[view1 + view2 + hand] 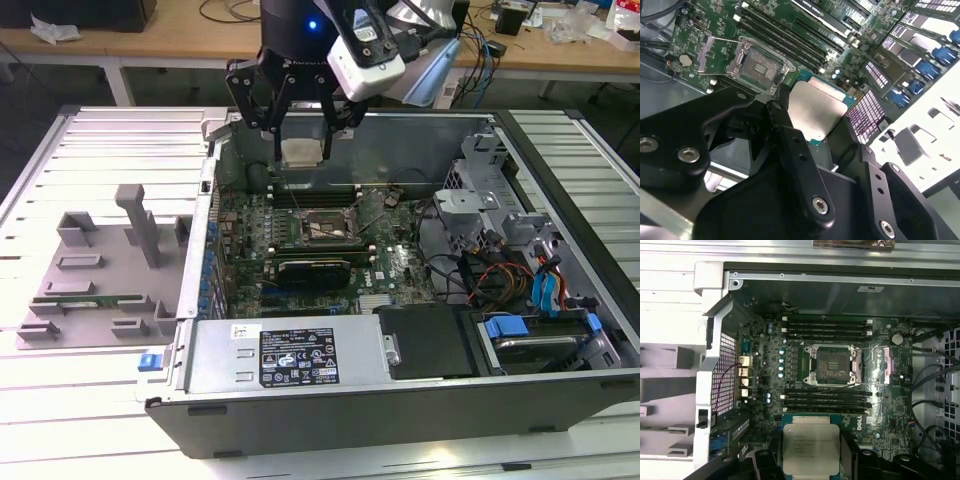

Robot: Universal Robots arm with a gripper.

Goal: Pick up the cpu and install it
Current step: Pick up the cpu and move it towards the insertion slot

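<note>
Claw: the gripper point(301, 148) pinched the cpu point(811, 449) by two opposite edges.
Cpu: sat between the fingertips, raised above the motherboard point(790, 375) inside the case.
Socket: the socket point(834, 365) lay open, apart from the cpu.

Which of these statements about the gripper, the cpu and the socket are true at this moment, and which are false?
1. The gripper is shut on the cpu. True.
2. The cpu sits in the socket. False: the socket is empty, and the cpu hangs in the gripper above the motherboard.
3. The socket is closed. False: its metal cover is swung open beside it.
4. A long black card stands on the motherboard. True.
</note>
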